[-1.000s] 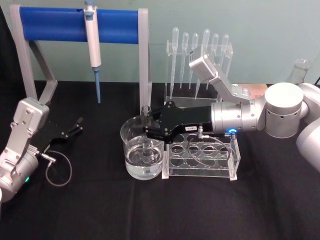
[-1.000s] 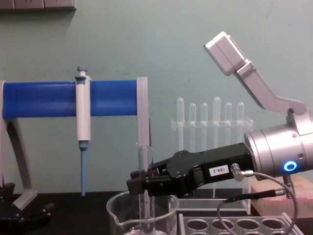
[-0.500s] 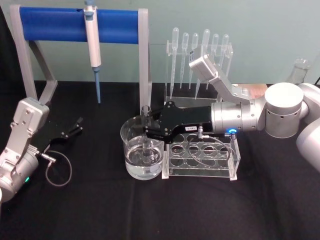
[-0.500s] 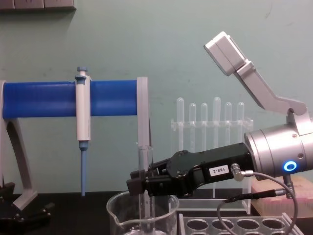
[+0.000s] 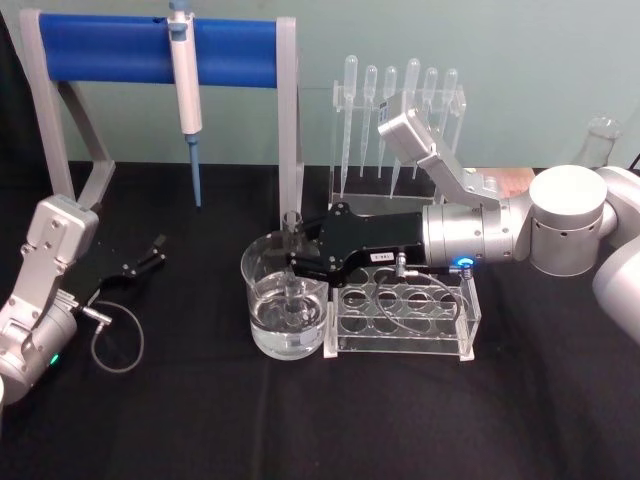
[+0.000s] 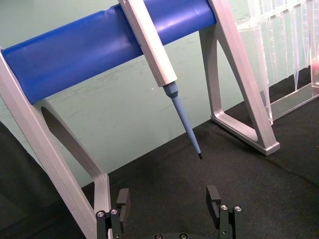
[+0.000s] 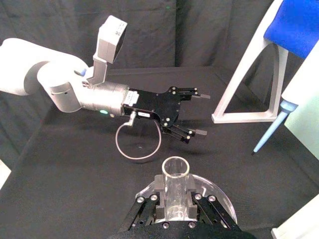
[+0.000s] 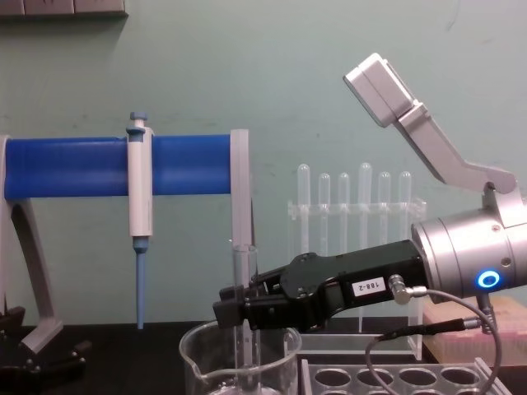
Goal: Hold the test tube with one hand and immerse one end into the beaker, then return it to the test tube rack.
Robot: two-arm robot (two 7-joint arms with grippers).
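The right gripper (image 5: 296, 262), black with two fingers and a white label, on a silver wrist with a blue ring light, reaches in from the right side over the middle of the table (image 5: 300, 430), which has a black cloth on it. Its fingers are closed on the long clear glass test tube (image 5: 291, 232) and grip it a little below the open rim. The test tube stands upright, and its lower part goes down inside the wide clear glass beaker (image 5: 256, 290). The beaker has clear liquid in the bottom, and the round end of the test tube is down at this liquid. I cannot tell if the end touches the bottom of the beaker.

In the chest view the rim of the test tube (image 8: 244, 267) rises above the right gripper (image 8: 234, 309), and the beaker (image 8: 202, 362) with its pour spout is under them. In the right wrist view the open top of the test tube (image 7: 175, 172) shows between the gripper's pads.

The clear plastic rack with round holes (image 5: 400, 320) stands just beside the beaker, on its right.

The left gripper (image 5: 152, 252) rests low near the left edge of the table, well apart from the beaker, with its fingers spread wide and nothing between them. Toward the back edge, the blue-and-white pipettor (image 5: 184, 70) hangs on the stand with a blue bar (image 5: 110, 48), and the thin plastic pipettes (image 5: 400, 95) hang in their clear holder.
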